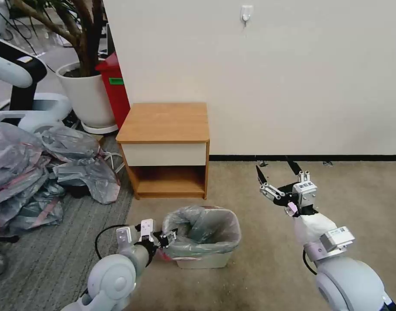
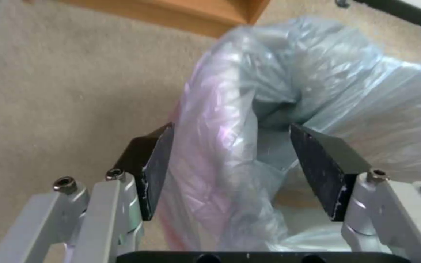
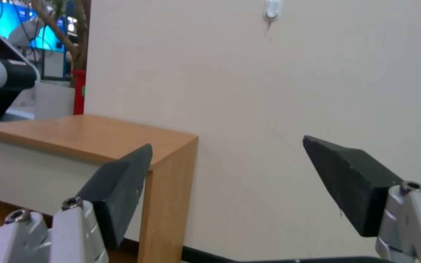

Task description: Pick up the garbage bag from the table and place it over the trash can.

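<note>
Far left there's a heap of grey-and-pink bags (image 1: 38,177) on the floor. Your left gripper (image 1: 168,237) sits right at the left rim of the trash can (image 1: 202,260) — fingers (image 2: 157,164) spread apart with the pink-banded edge of the garbage bag (image 1: 202,231) between them, not clamped. The bag's draped over the can, just in front of the table (image 1: 165,121). Your right gripper (image 1: 279,170) hangs over the carpet, wide open, holding nothing.
</note>
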